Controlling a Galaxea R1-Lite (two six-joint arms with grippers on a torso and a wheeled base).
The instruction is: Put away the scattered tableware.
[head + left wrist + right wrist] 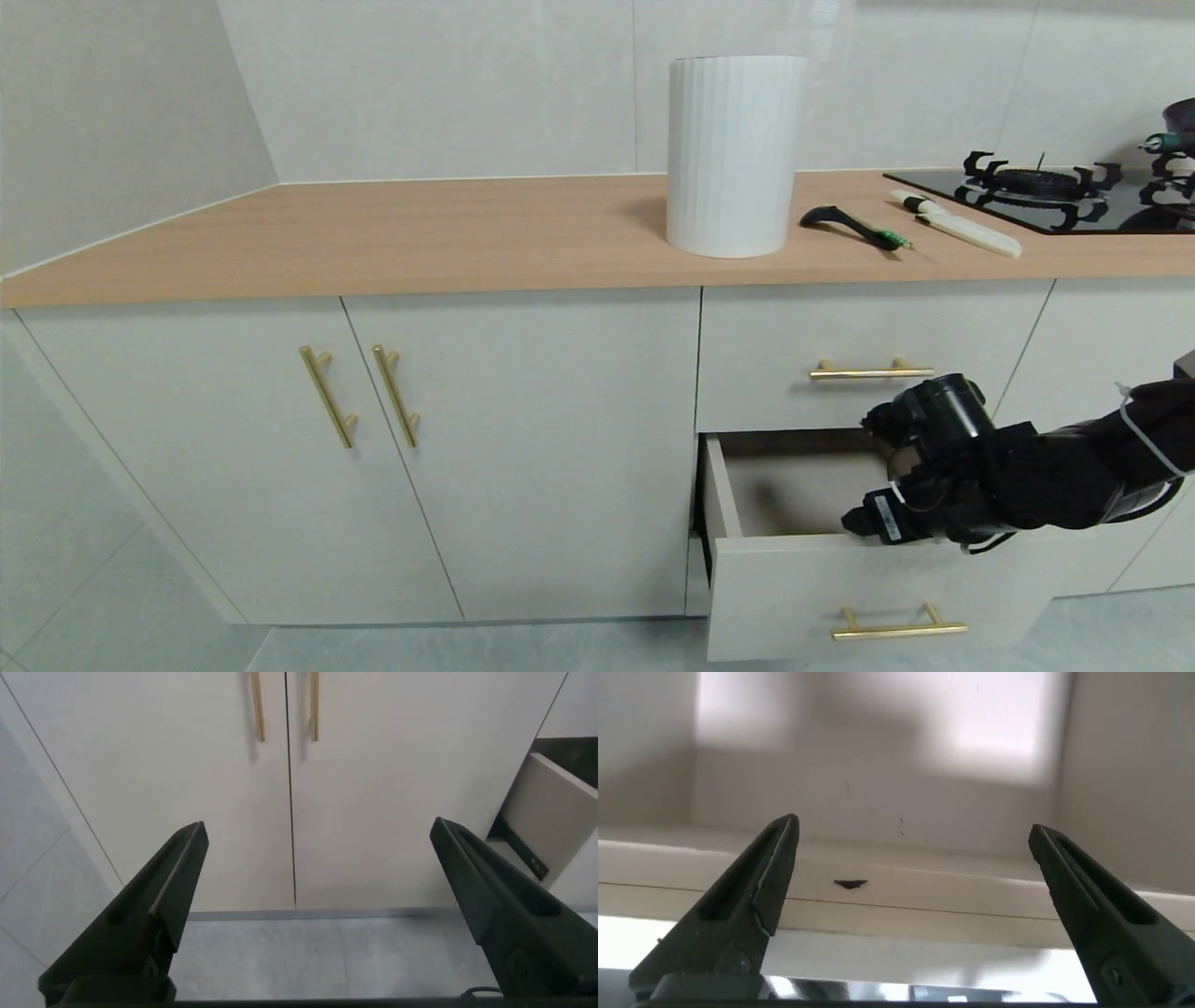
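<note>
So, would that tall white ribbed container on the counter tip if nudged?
Probably steady: the container is wide with a flat base on the counter. Its ribbed sides likely aid grip; weight can't be told.

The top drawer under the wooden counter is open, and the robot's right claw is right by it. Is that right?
Not quite. The open one is the lower white drawer with the gold bar handle; the upper white drawer is shut. The head view shows this. The right gripper is indeed right by the open drawer, under the wooden counter.
</note>
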